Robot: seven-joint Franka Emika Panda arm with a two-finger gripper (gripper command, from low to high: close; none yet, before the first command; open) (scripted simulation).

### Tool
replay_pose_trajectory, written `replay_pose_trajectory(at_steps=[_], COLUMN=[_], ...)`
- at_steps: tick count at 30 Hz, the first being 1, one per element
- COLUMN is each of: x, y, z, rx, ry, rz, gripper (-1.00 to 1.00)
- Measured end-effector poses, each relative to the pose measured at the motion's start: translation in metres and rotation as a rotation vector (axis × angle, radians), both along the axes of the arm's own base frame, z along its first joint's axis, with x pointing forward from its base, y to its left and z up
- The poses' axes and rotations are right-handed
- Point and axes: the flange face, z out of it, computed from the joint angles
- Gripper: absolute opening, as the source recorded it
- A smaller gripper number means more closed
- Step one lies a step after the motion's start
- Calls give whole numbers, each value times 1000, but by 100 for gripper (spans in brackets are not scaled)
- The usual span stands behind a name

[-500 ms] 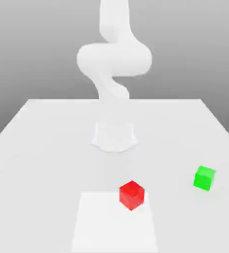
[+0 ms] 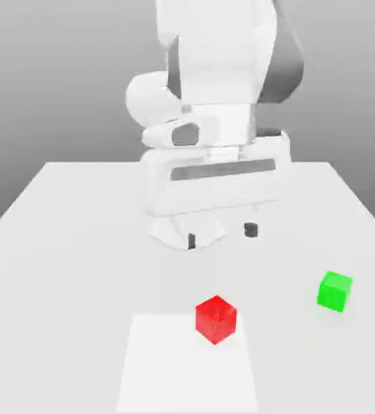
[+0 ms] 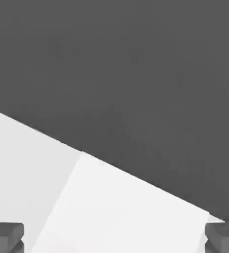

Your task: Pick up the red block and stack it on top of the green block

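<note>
The red block [image 2: 216,318] rests on the table at the far right corner of a brighter white square patch [image 2: 187,368]. The green block [image 2: 334,291] sits apart from it, toward the exterior view's right. My gripper [image 2: 221,234] hangs above the table behind the red block, its two dark fingertips [image 2: 191,241] spread wide with nothing between them. In the hand view the gripper [image 3: 114,237] shows two dark pads [image 3: 6,235] far apart over the white patch.
The white table [image 2: 61,242] stretches around both blocks, its far edge meeting a grey backdrop. The arm's bulky white body [image 2: 215,97] rises behind the gripper. The table's edge [image 3: 136,175] shows against dark ground in the hand view.
The hand has come forward and down into the exterior view, now hanging behind the red block. Both blocks stay where they were.
</note>
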Motion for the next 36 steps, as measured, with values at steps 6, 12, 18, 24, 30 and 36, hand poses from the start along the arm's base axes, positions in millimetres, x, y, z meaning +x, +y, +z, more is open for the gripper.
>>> replay_pose_trajectory(at_steps=[6, 12, 18, 24, 30, 36], x=[-39, -42, -41, -41, -51, -89], y=[5, 4, 4, 4, 83, 176], z=[-106, -139, -133, -85, -63, -48], rx=[-34, -35, -35, -34, -52, -76], ry=[133, 136, 137, 137, 129, 119], rz=[124, 124, 124, 123, 415, 774], gripper=[0, -100, -100, -100, -100, -100])
